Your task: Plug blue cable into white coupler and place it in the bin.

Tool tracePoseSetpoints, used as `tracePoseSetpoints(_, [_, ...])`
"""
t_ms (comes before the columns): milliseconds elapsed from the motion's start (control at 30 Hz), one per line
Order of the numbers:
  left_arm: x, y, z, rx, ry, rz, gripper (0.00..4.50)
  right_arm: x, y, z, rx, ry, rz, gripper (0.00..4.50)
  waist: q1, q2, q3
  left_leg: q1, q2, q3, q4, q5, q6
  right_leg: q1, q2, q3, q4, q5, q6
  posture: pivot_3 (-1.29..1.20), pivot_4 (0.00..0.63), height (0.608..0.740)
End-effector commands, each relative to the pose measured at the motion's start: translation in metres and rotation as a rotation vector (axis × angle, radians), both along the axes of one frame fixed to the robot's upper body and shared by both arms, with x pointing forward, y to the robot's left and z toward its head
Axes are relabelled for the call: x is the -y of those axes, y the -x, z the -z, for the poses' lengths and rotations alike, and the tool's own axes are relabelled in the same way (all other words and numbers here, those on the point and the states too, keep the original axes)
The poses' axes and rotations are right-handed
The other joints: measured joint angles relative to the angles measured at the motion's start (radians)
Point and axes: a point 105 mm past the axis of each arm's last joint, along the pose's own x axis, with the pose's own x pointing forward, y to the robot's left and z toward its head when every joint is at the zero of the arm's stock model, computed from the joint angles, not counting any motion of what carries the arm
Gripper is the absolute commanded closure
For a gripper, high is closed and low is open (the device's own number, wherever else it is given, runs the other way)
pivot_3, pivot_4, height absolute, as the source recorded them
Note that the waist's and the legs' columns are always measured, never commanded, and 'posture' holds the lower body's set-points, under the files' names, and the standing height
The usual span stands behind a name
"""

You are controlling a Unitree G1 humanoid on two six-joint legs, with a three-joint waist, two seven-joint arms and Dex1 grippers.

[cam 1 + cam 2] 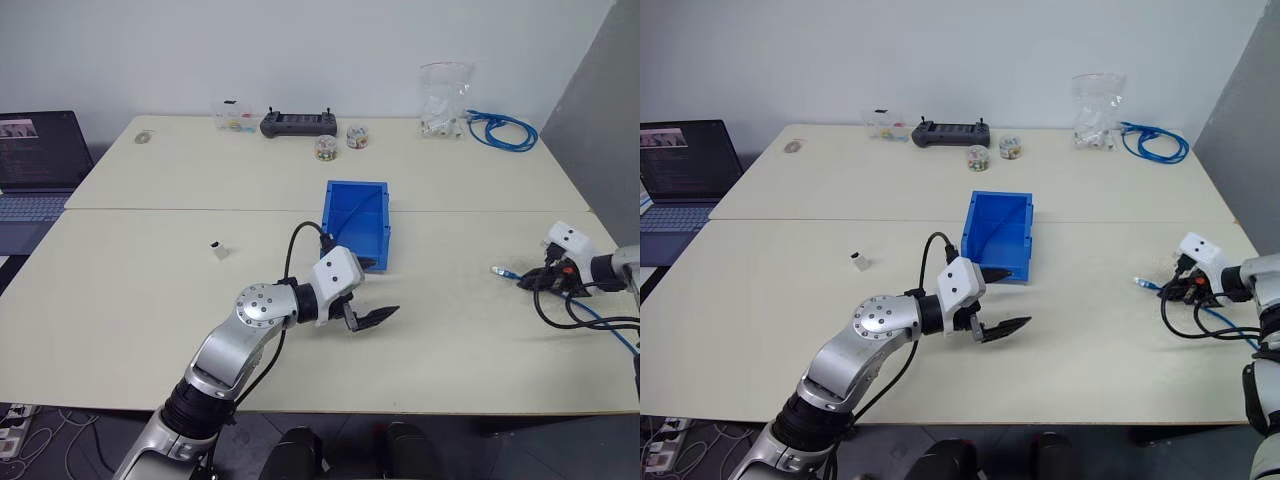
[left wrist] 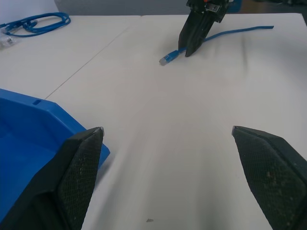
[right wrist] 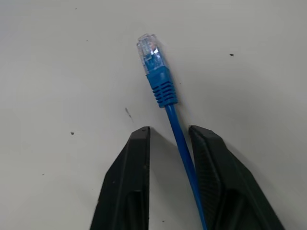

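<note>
The blue cable [image 1: 505, 271] lies on the table at the right, its clear plug [image 3: 149, 50] pointing toward the middle. My right gripper [image 1: 528, 281] is down on it, closing on the cable just behind the plug boot. The blue bin [image 1: 357, 184] stands open-topped at the table's centre. My left gripper [image 1: 380, 290] hovers open and empty just in front of the bin's near right corner, facing the right gripper [image 2: 186, 51]. The white coupler [image 1: 217, 249] stands alone on the table, left of the bin.
Along the far edge are a black controller [image 1: 298, 124], small jars [image 1: 338, 142], a clear bag of white parts [image 1: 445, 100] and a coiled blue cable bundle [image 1: 505, 130]. A laptop [image 1: 35, 160] sits at far left. Black arm cables [image 1: 570, 310] loop near the right edge.
</note>
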Motion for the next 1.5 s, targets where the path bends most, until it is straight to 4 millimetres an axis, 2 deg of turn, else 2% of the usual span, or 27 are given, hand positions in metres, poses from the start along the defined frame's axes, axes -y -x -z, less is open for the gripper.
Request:
tracePoseSetpoints(33, [-0.002, 0.002, -0.005, 0.026, -0.017, 0.029, 0.00, -0.023, -0.002, -0.017, 0.043, 0.005, -0.179, 4.06, -0.001, 0.000, 0.000, 0.000, 0.000, 0.000, 0.000, 0.000, 0.000, 0.000, 0.000, 0.000, 0.000, 0.000, 0.000, 0.00, 0.150, 0.740])
tracePoseSetpoints(67, [-0.006, 0.003, -0.003, 0.019, -0.030, 0.027, 0.00, -0.034, -0.002, -0.020, 0.054, 0.013, -0.254, 4.39, -0.004, 0.000, 0.000, 0.000, 0.000, 0.000, 0.000, 0.000, 0.000, 0.000, 0.000, 0.001, 0.000, 0.000, 0.000, 0.00, 0.150, 0.740])
tracePoseSetpoints(233, [-0.035, 0.008, 0.011, -0.032, -0.105, 0.005, 0.00, -0.099, 0.014, -0.028, 0.095, -0.020, -0.536, 4.47, -0.016, 0.000, 0.000, 0.000, 0.001, -0.002, 0.000, 0.000, 0.000, 0.000, 0.000, 0.000, 0.001, 0.000, 0.000, 0.00, 0.150, 0.740])
tracePoseSetpoints(267, [-0.048, 0.008, 0.016, -0.042, -0.132, -0.024, 0.00, -0.126, 0.019, -0.026, 0.109, -0.054, -0.607, 4.47, -0.017, 0.000, 0.000, 0.000, 0.001, -0.003, 0.000, 0.000, 0.000, 0.000, 0.000, 0.000, 0.001, 0.000, 0.000, 0.00, 0.150, 0.740])
tracePoseSetpoints(300, [-0.057, 0.008, 0.019, -0.048, -0.151, -0.044, 0.00, -0.145, 0.025, -0.026, 0.117, -0.080, -0.653, 4.47, -0.018, 0.000, 0.000, 0.000, 0.001, -0.003, 0.000, -0.001, 0.001, 0.000, 0.000, -0.001, 0.001, 0.000, 0.000, 0.00, 0.150, 0.740])
tracePoseSetpoints(500, [-0.110, 0.006, 0.026, -0.067, -0.244, -0.186, 0.00, -0.239, 0.049, -0.016, 0.106, -0.223, -0.837, 4.47, -0.019, 0.002, 0.001, 0.000, 0.002, -0.006, -0.001, -0.001, 0.001, -0.001, 0.001, -0.003, 0.001, 0.000, 0.000, 0.00, 0.150, 0.740])
tracePoseSetpoints(667, [-0.147, 0.018, 0.037, -0.073, -0.379, -0.224, 0.00, -0.294, 0.046, 0.000, 0.094, -0.250, -0.858, 4.47, -0.017, 0.002, 0.001, -0.001, 0.002, -0.008, -0.001, -0.001, 0.001, -0.002, 0.001, -0.003, 0.000, 0.000, 0.000, 0.00, 0.150, 0.740])
tracePoseSetpoints(767, [-0.162, 0.025, 0.042, -0.075, -0.440, -0.227, 0.00, -0.315, 0.041, 0.010, 0.068, -0.248, -0.842, 4.47, -0.012, 0.002, 0.001, -0.003, 0.001, -0.008, -0.001, -0.001, 0.001, -0.005, 0.001, -0.003, 0.001, 0.000, 0.000, 0.00, 0.150, 0.740])
tracePoseSetpoints(867, [-0.165, 0.027, 0.042, -0.076, -0.445, -0.225, 0.00, -0.325, 0.035, 0.015, 0.069, -0.230, -0.828, 3.87, -0.008, 0.002, 0.001, -0.003, 0.000, -0.008, -0.001, -0.001, 0.001, -0.006, 0.000, -0.003, 0.001, 0.000, -0.001, 0.00, 0.150, 0.740])
tracePoseSetpoints(1000, [-0.163, 0.026, 0.043, -0.064, -0.440, -0.219, 0.00, -0.326, 0.030, 0.014, 0.069, -0.233, -0.814, 2.87, -0.007, 0.002, 0.001, -0.003, 0.000, -0.008, -0.001, -0.001, 0.001, -0.006, 0.000, -0.003, 0.001, 0.000, -0.001, 0.00, 0.150, 0.740])
tracePoseSetpoints(1133, [-0.158, 0.021, 0.046, -0.053, -0.443, -0.199, 0.00, -0.319, 0.032, -0.001, 0.054, -0.319, -0.777, 1.94, -0.008, 0.003, 0.001, -0.003, 0.000, -0.009, -0.001, -0.001, 0.001, -0.006, 0.000, -0.004, 0.002, 0.000, -0.001, 0.00, 0.150, 0.740])
tracePoseSetpoints(1233, [-0.149, 0.013, 0.046, -0.039, -0.417, -0.176, 0.00, -0.305, 0.042, -0.019, 0.030, -0.420, -0.743, 1.25, -0.007, 0.003, 0.001, -0.004, 0.000, -0.009, -0.001, -0.001, 0.001, -0.006, 0.000, -0.004, 0.002, 0.000, -0.001, 0.00, 0.150, 0.740])
tracePoseSetpoints(1367, [-0.138, 0.006, 0.050, -0.035, -0.398, -0.142, 0.00, -0.277, 0.059, -0.028, 0.035, -0.473, -0.692, 1.25, -0.002, 0.002, 0.001, -0.005, -0.001, -0.010, -0.001, -0.001, 0.002, -0.006, -0.001, -0.005, 0.002, 0.000, -0.001, 0.00, 0.150, 0.740])
tracePoseSetpoints(1500, [-0.129, 0.004, 0.057, -0.028, -0.406, -0.093, 0.00, -0.261, 0.081, -0.026, 0.024, -0.502, -0.635, 1.25, 0.000, 0.002, 0.001, -0.005, -0.001, -0.010, -0.002, -0.001, 0.002, -0.006, -0.001, -0.005, 0.002, 0.000, -0.001, 0.00, 0.150, 0.740])
